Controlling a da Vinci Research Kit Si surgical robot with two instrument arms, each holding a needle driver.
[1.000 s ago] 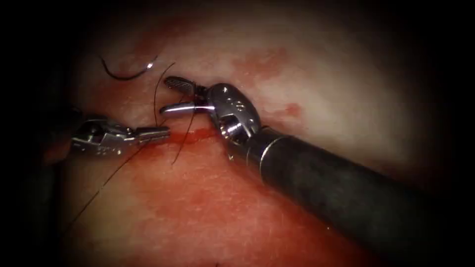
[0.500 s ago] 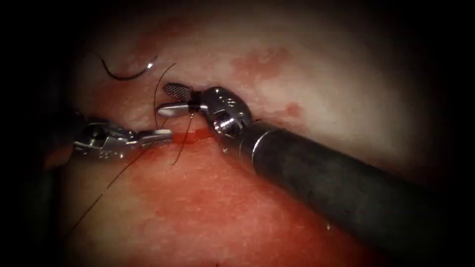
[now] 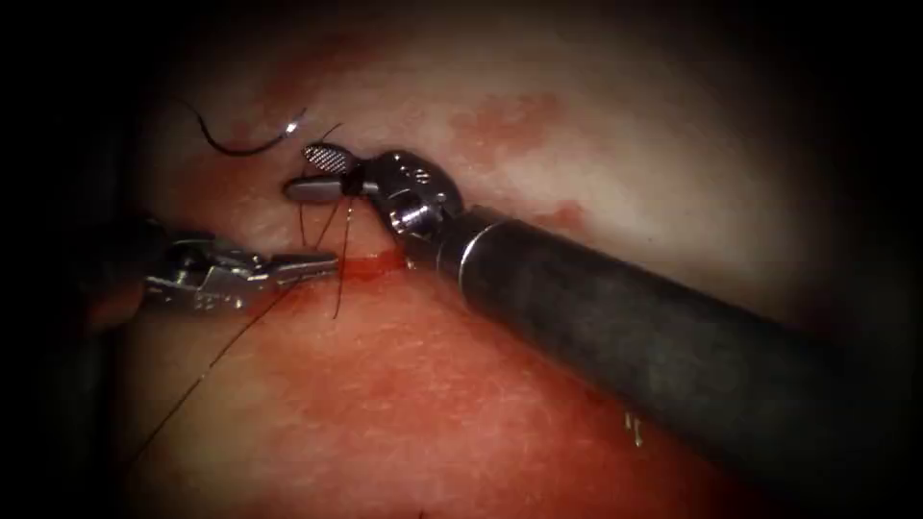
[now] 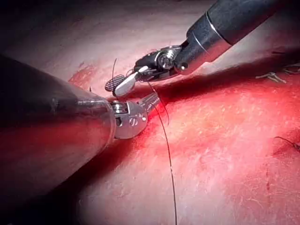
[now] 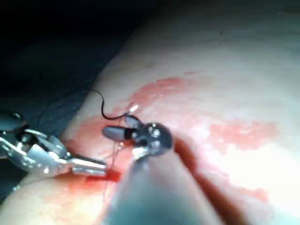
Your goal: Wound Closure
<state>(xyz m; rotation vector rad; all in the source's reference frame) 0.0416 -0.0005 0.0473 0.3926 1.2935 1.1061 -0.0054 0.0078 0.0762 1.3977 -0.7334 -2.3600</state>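
The curved needle (image 3: 240,146) lies free on the tissue (image 3: 433,404) at the upper left, outside both tools; it also appears as a dark arc (image 5: 110,114) in the right wrist view. My right tool (image 3: 300,173) hovers just right of it with its jaws open, and dark thread (image 3: 343,255) strands run up between and beside them. My left tool (image 3: 330,259) lies at the left end of the cut (image 3: 373,263), shut on the thread, which trails away down-left (image 3: 192,384). The left wrist view has the left jaws (image 4: 151,100) under the open right jaws (image 4: 118,84).
Red fluid (image 3: 404,384) stains the tissue below the cut and in patches (image 3: 510,120) above it. The right tool's dark shaft (image 3: 654,336) crosses the lower right. A short thread end (image 4: 286,140) lies on the tissue in the left wrist view.
The right tool has moved up and to the left toward the needle, jaws still open, with the thread strands now drawn closer to them. The left tool has barely shifted.
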